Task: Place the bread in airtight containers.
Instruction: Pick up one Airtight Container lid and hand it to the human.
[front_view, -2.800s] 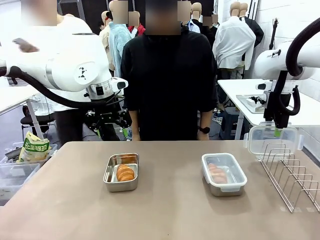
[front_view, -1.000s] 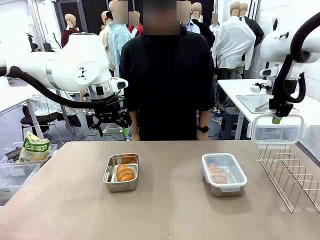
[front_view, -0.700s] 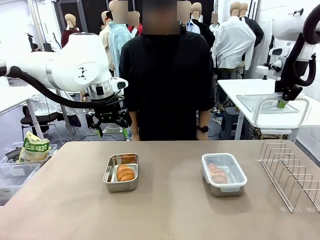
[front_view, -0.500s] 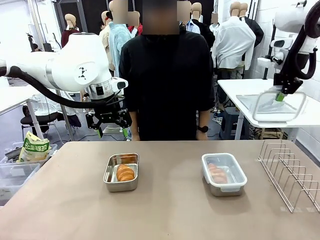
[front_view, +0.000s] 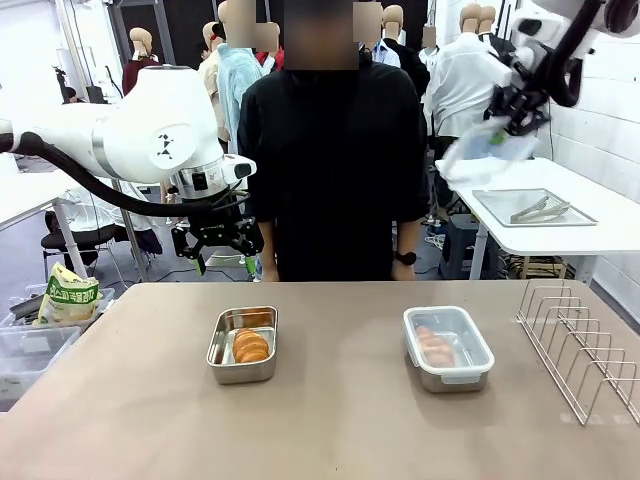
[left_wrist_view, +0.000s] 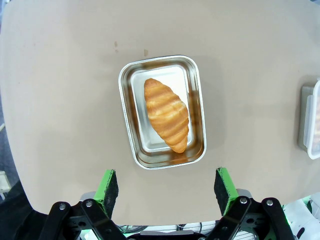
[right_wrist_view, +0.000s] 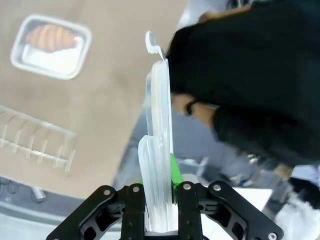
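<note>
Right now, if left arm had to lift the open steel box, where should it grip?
Probably from straight above, on a long rim of the open box: the rim is thin and exposed, and the croissant fills the middle. The left gripper is open.

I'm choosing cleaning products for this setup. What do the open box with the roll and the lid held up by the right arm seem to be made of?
The open box looks like stainless steel with a brushed, shiny finish: its walls mirror the bread. The lid clamped in the right end effector appears to be clear, glossy plastic: the background shows through it, and it has a moulded tab.
</note>
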